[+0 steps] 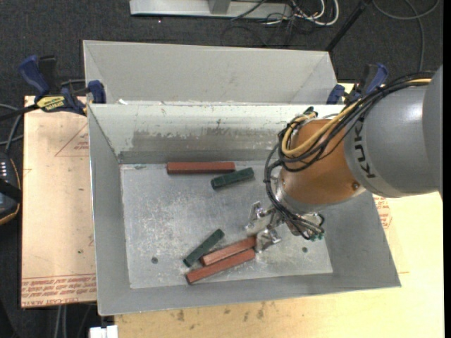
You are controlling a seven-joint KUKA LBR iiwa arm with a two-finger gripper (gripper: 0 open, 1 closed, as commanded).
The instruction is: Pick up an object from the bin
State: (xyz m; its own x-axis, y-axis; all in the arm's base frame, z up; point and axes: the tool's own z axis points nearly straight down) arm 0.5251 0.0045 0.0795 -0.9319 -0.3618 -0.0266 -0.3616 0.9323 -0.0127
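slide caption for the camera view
Gripper over the right end of two red-brown bars in the grey bin

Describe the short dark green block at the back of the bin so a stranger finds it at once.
Start at the back wall of the grey metal bin. A long reddish-brown bar lies along its foot; just off that bar's right end lies the short dark green block, tilted. Unlike the other dark green stick, which lies beside two reddish-brown bars near the front, it lies apart.
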